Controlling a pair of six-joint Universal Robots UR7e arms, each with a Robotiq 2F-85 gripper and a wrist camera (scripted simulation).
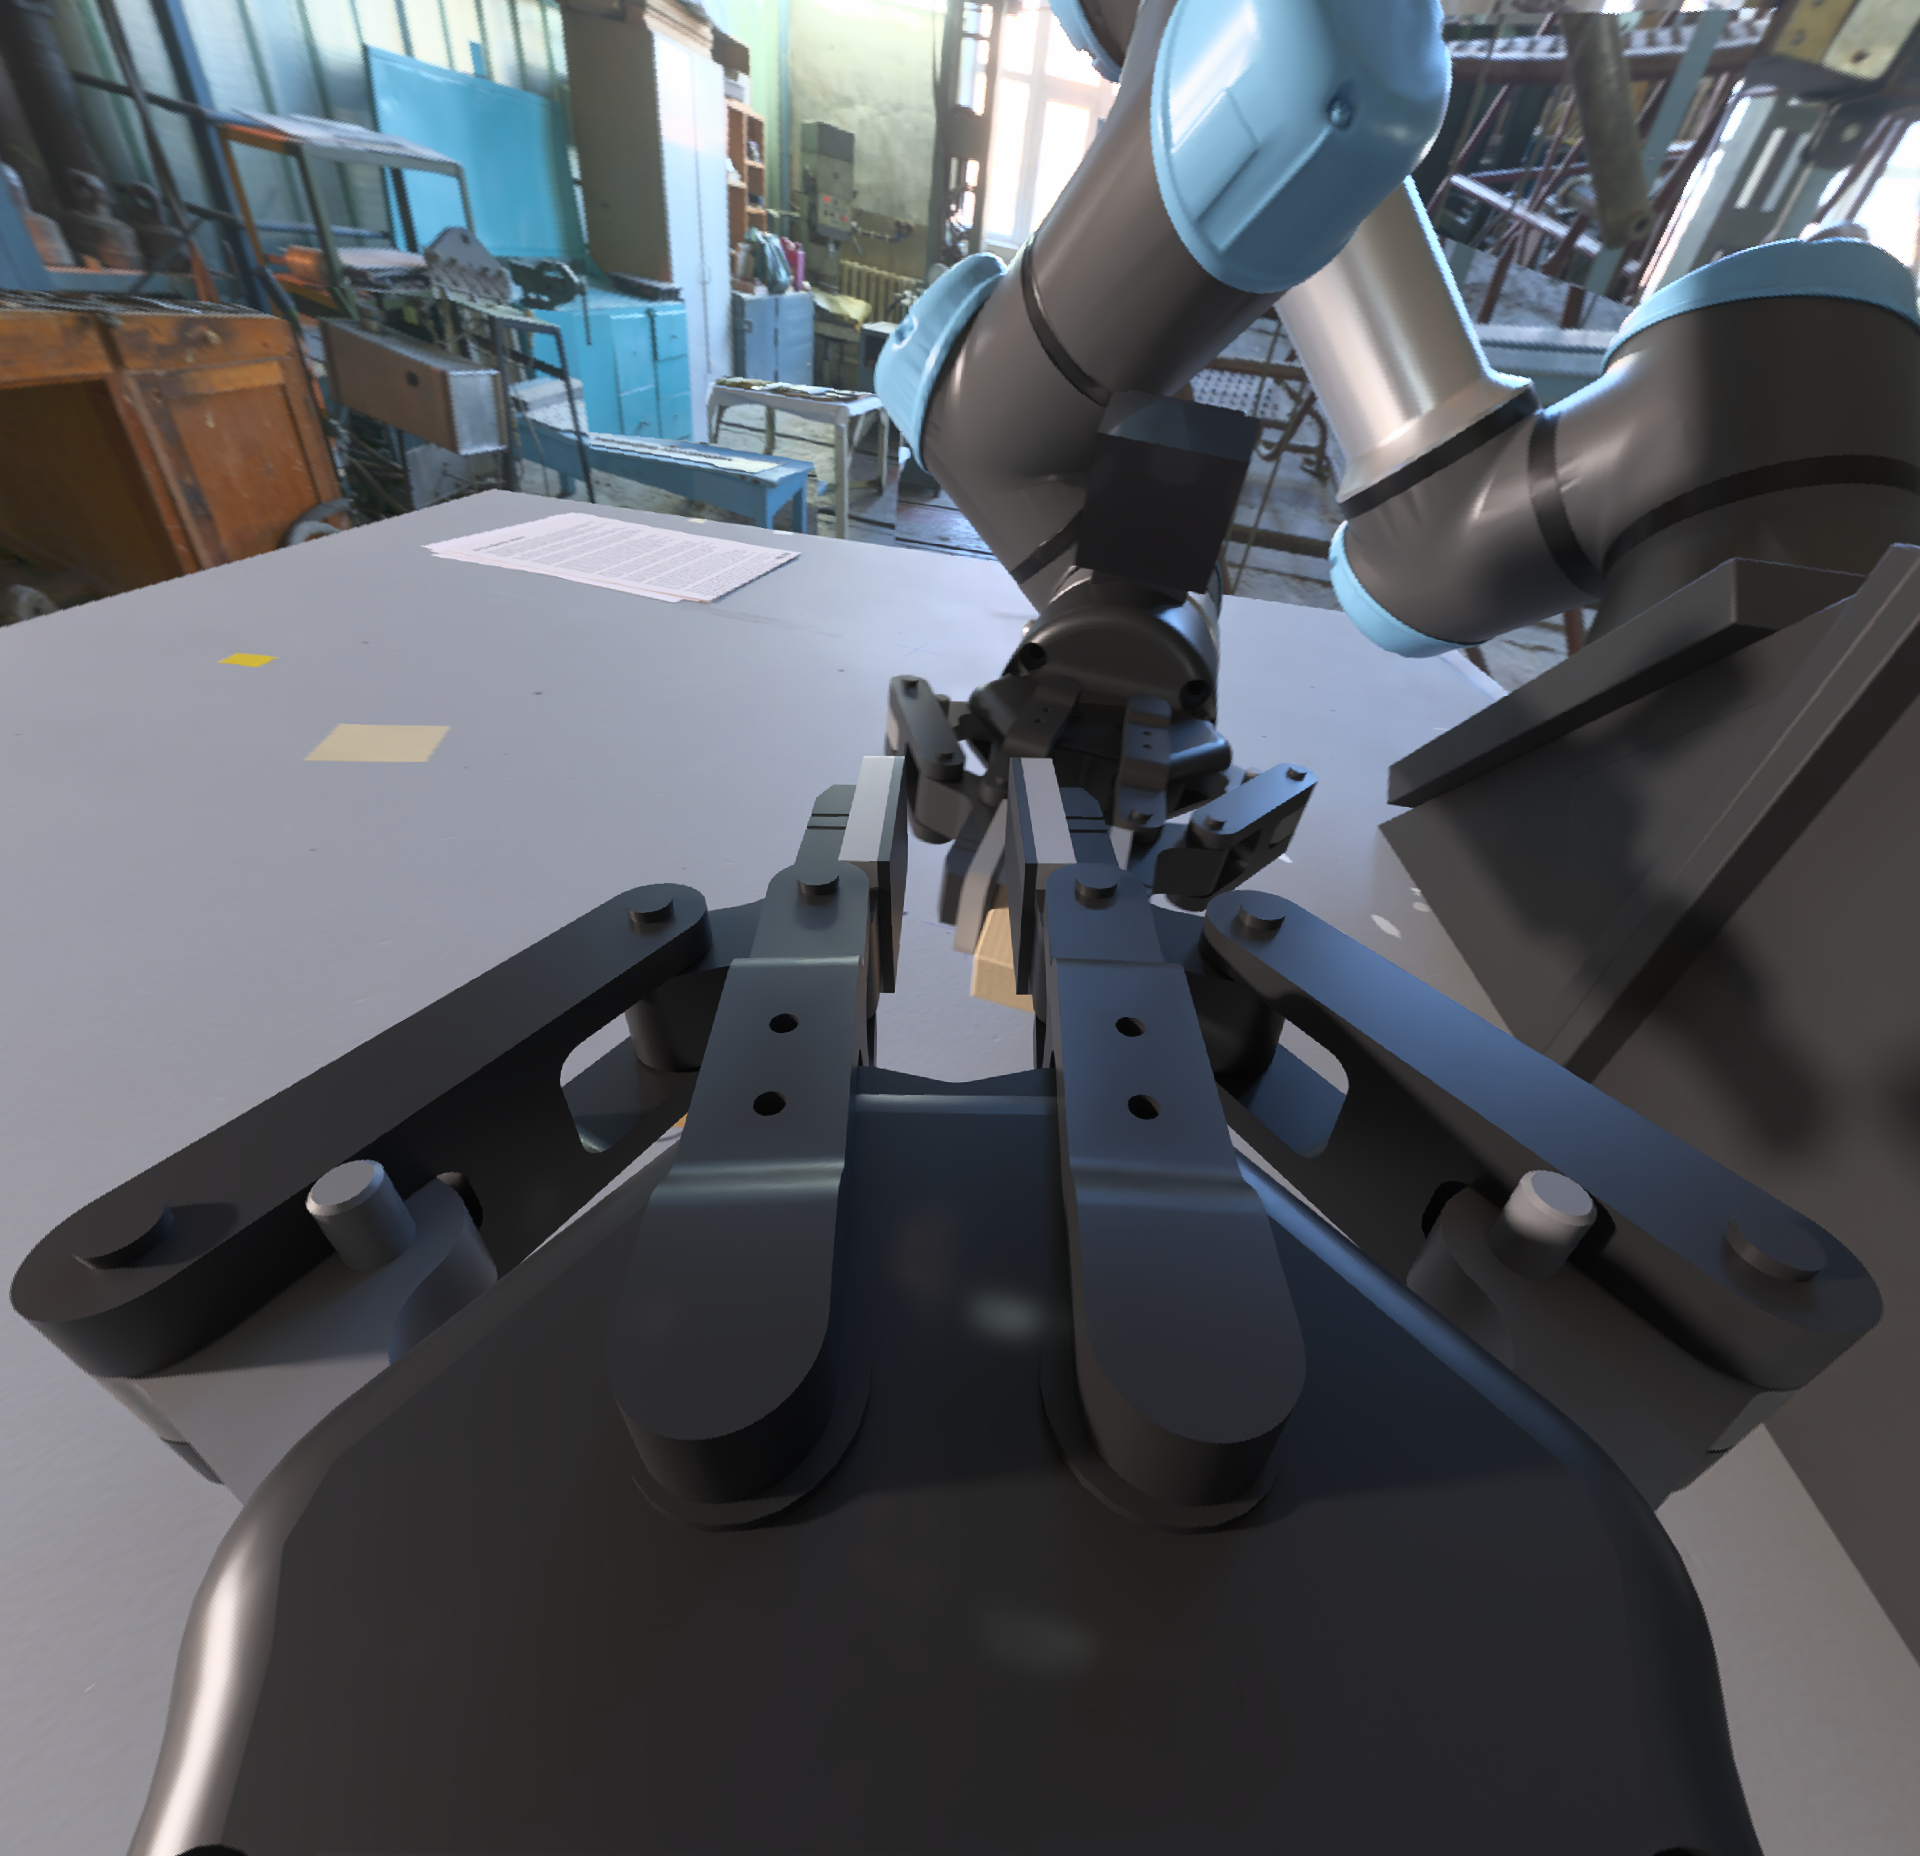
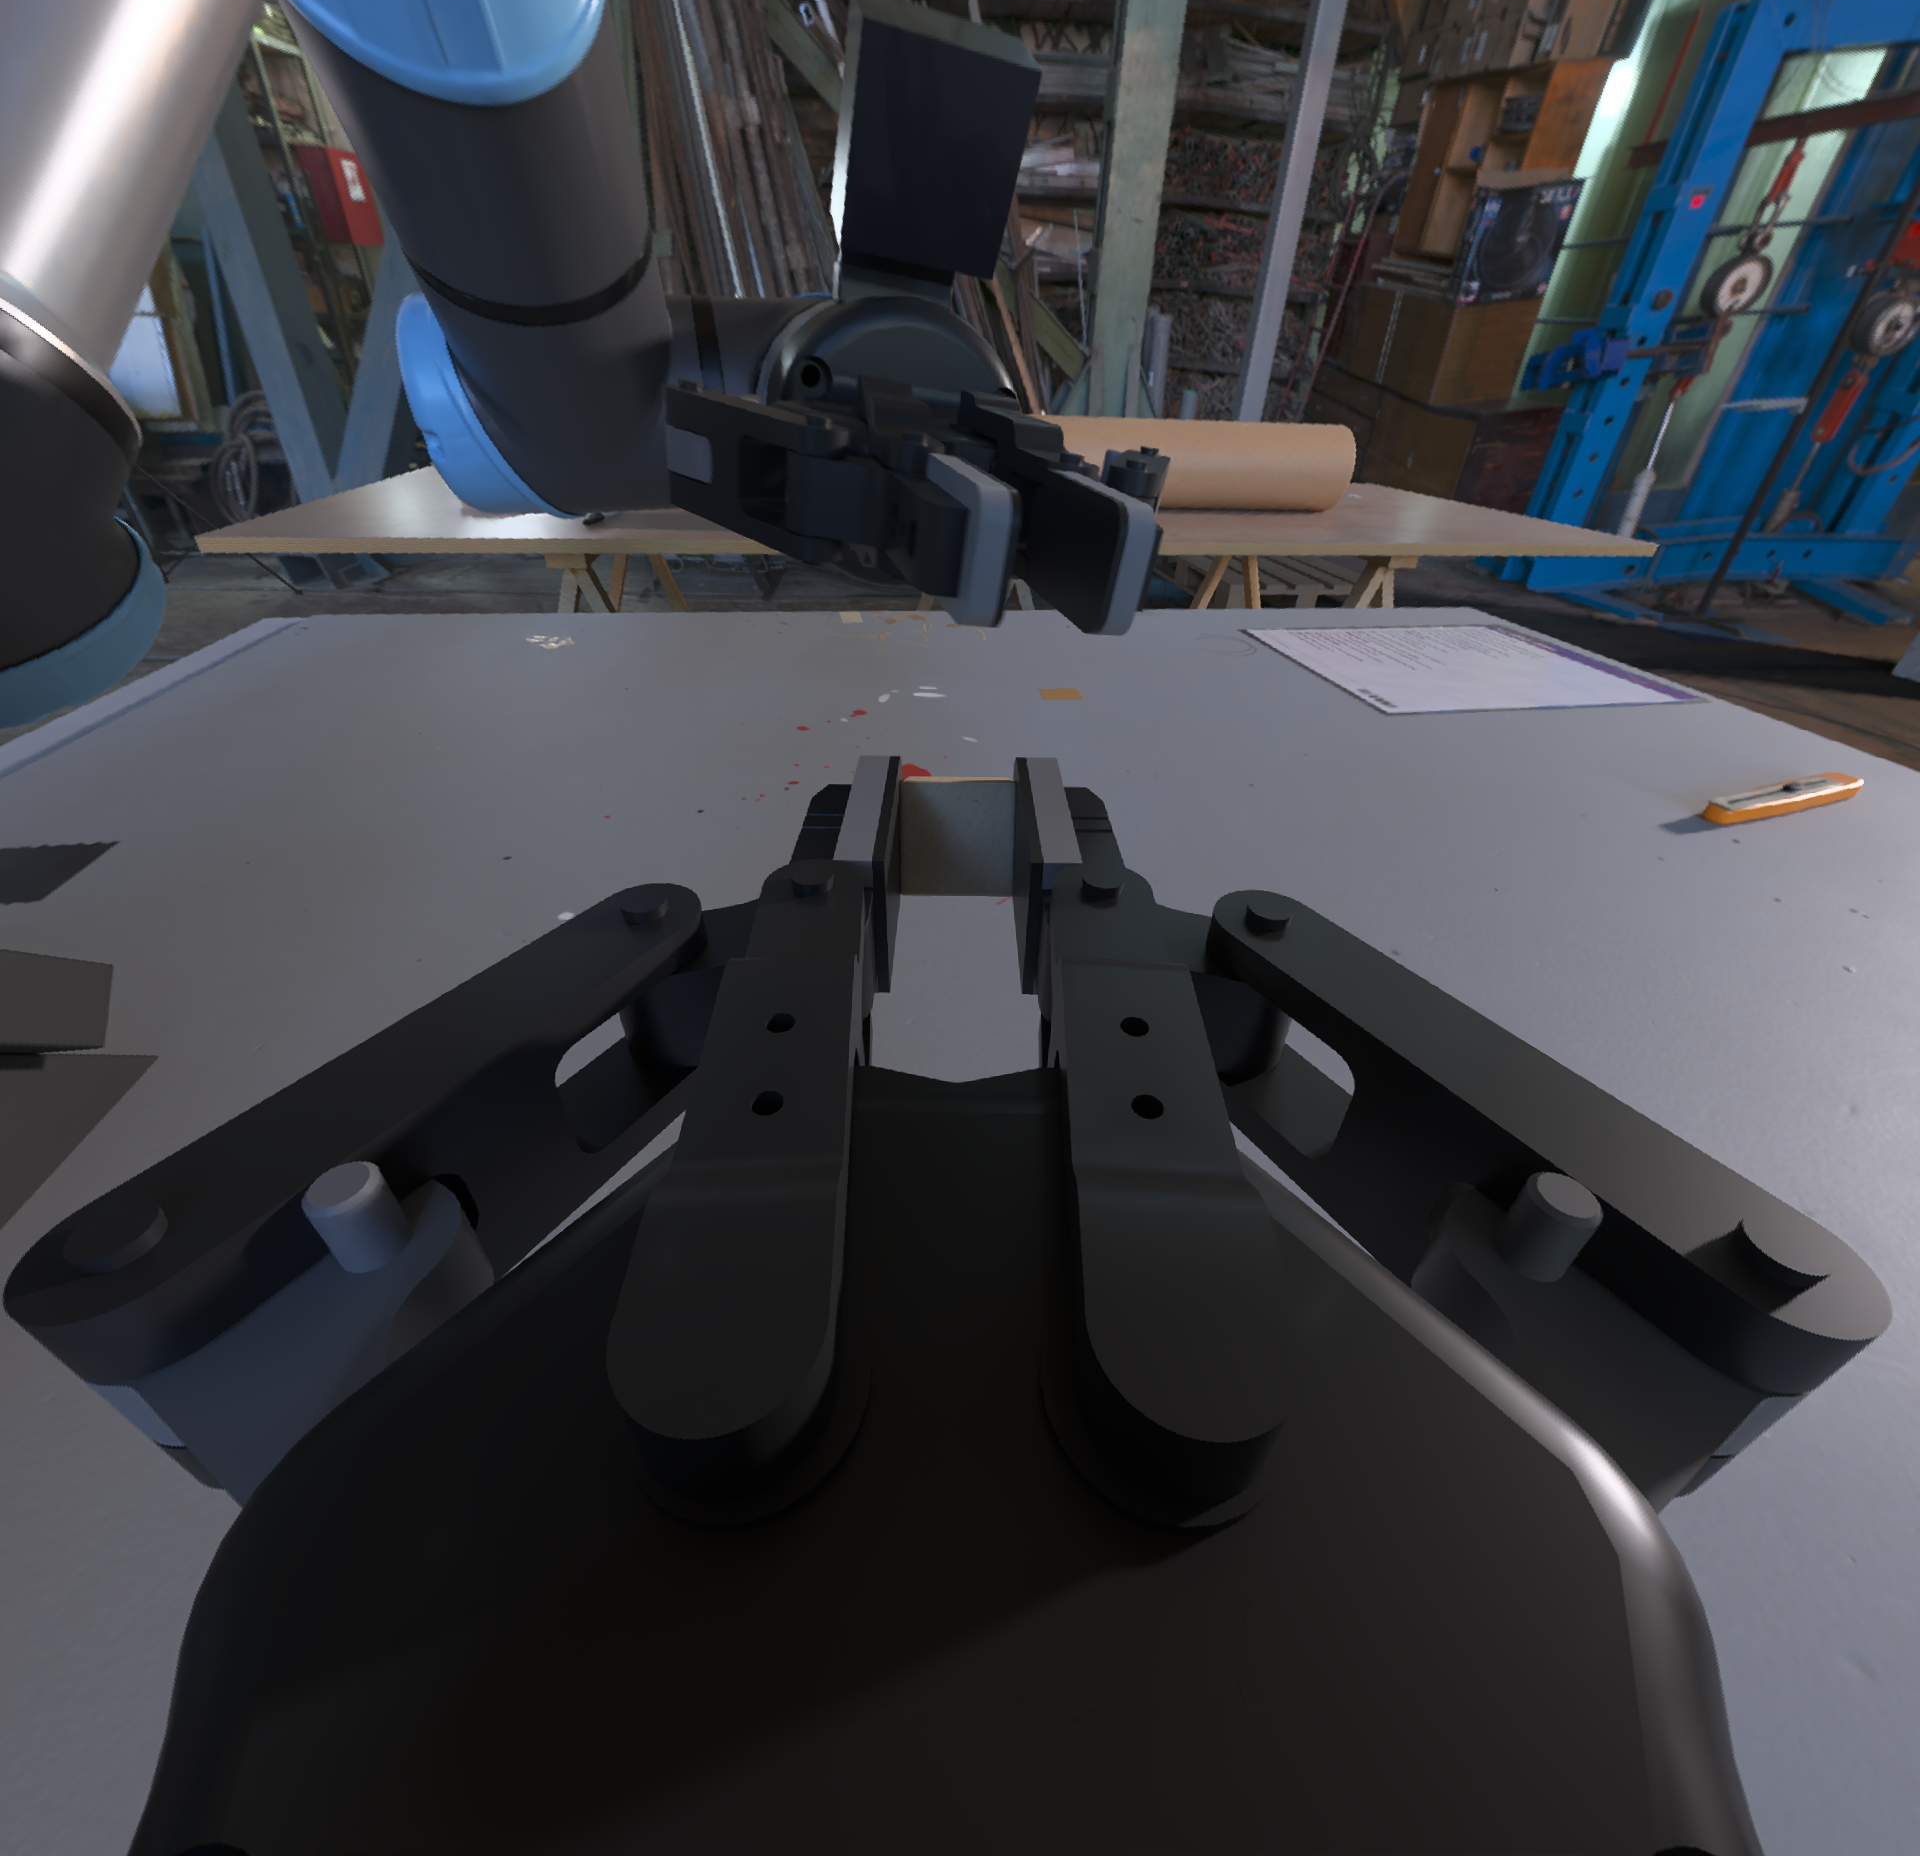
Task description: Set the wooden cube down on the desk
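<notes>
The wooden cube (image 2: 956, 835) is clamped between the fingertips of my right gripper (image 2: 956, 819), low over the grey desk (image 2: 1351, 975). I cannot tell whether the cube touches the desk. In the left wrist view the cube (image 1: 1000, 965) shows as a pale block under the right gripper (image 1: 1003, 907), partly hidden by my own finger. My left gripper (image 1: 961, 830) is open and empty, pointing at the cube from close by. In the right wrist view the left gripper (image 2: 1039, 601) hovers above the desk just beyond the cube.
A stack of printed sheets (image 1: 613, 554) lies at the desk's far side; a different sheet shows in the right wrist view (image 2: 1455, 668). An orange utility knife (image 2: 1782, 796) lies at the right. A dark arm mount (image 1: 1662, 819) stands close by. Tan patches (image 1: 379, 741) mark the desk.
</notes>
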